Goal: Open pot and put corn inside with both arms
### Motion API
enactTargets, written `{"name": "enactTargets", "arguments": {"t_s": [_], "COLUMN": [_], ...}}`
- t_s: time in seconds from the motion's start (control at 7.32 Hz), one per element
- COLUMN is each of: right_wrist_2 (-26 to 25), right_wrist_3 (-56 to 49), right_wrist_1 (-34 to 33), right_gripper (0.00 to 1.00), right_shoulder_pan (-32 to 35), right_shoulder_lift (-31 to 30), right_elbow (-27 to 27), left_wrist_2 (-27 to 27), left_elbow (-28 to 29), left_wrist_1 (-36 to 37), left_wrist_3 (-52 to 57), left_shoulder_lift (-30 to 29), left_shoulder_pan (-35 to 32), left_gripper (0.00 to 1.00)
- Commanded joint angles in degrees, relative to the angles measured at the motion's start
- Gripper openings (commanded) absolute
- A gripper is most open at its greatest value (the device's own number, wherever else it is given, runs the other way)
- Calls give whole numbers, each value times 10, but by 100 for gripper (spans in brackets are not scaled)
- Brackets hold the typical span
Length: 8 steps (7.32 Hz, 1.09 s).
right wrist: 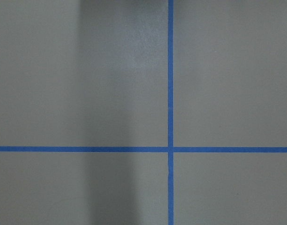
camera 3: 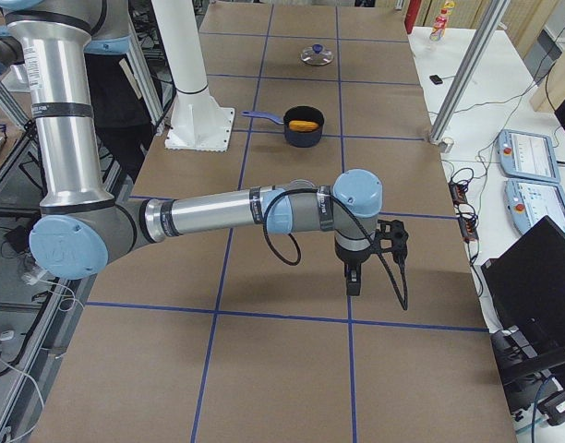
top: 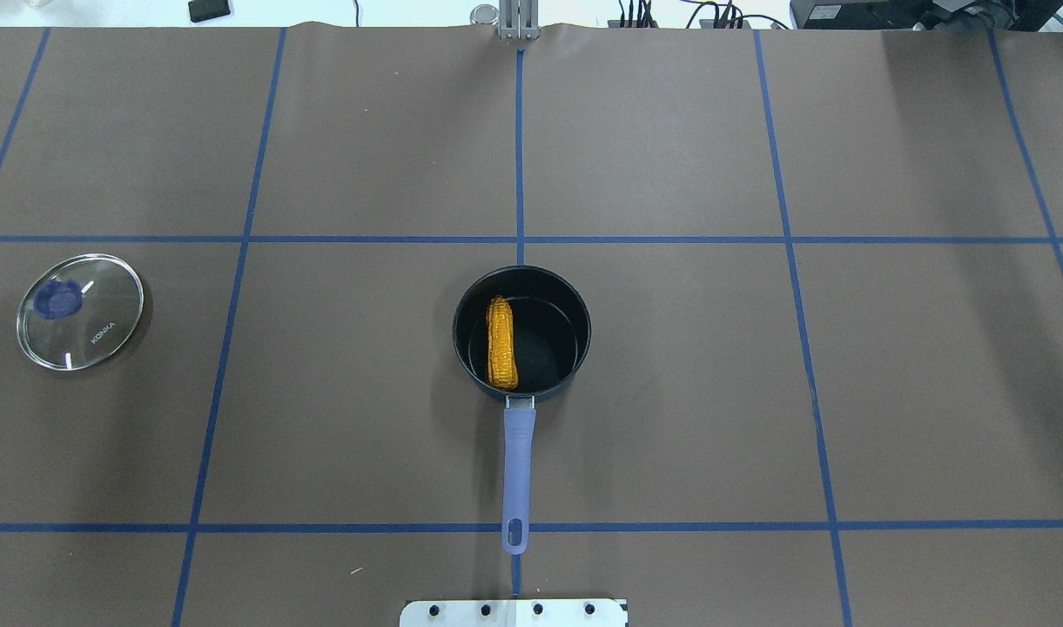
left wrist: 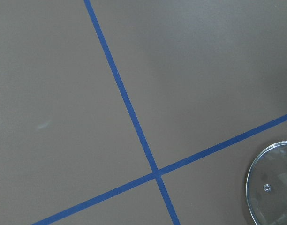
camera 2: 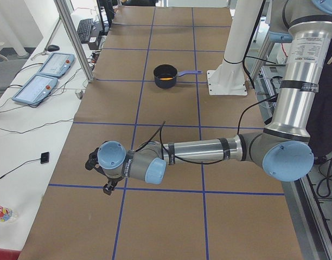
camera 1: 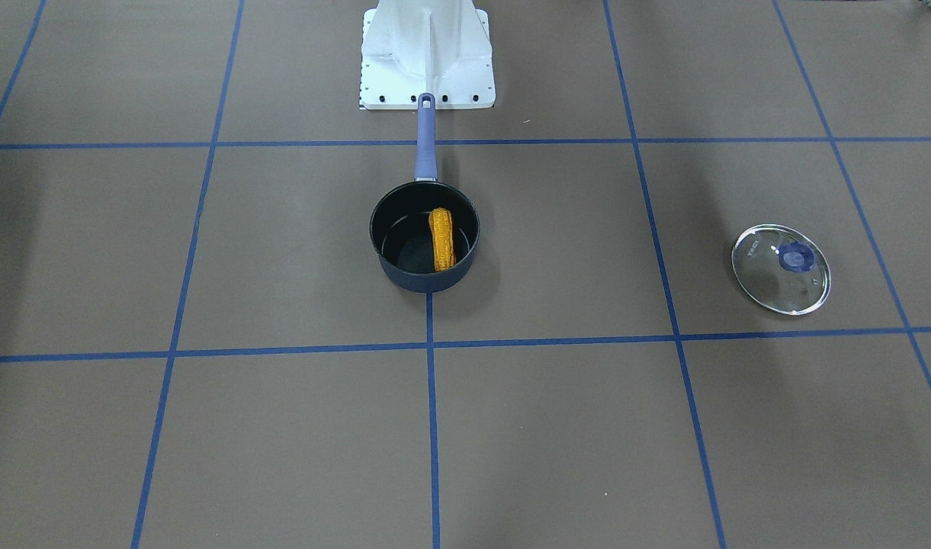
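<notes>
Left tool hung over a tape line in the lower left of the left side view; right tool hung right of centre in the right side view. The jaws were wide apart on both, and only the side cams caught them. Both sat well apart from the saucepan.

The corn lay inside the saucepan at frame centre, along the wall. The glass lid was off, flat on the tabletop at mid right. Task looked done to me.

Risks:
- An arm swinging low toward the white base could clip the pan handle and spin the pan.
- The left wrist cam showed the lid rim at lower right, so a low left-arm sweep could shove it.

Teach pendants sat upper left and weren't in the way.
</notes>
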Motion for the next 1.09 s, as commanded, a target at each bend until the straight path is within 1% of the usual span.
{"name": "enactTargets", "arguments": {"t_s": [0.0, 0.14, 0.27, 0.41, 0.55, 0.68, 0.96], "right_wrist_2": [1, 2, 1, 1, 1, 1, 1], "right_wrist_3": [0, 0, 0, 0, 0, 0, 0], "right_wrist_1": [4, 5, 4, 5, 5, 5, 5], "right_gripper": [100, 100, 100, 100, 100, 100, 100], "right_shoulder_pan": [8, 8, 8, 8, 8, 8, 8], "right_shoulder_lift": [-18, -28, -34, -34, -34, -34, -34], "right_elbow": [7, 16, 27, 26, 26, 27, 28], "left_wrist_2": [-1, -1, -1, 0, 0, 0, 0], "left_elbow": [-3, -21, -58, -122, -186, -215, -235], "left_wrist_1": [-4, -1, -1, 19, 65, 88, 88], "left_wrist_3": [0, 0, -2, -9, -25, -25, -24], "left_shoulder_lift": [8, 16, 49, 83, 99, 113, 136], "left_shoulder_pan": [-2, -3, -4, -3, -4, -4, -4], "left_gripper": [98, 98, 98, 98, 98, 98, 98]}}
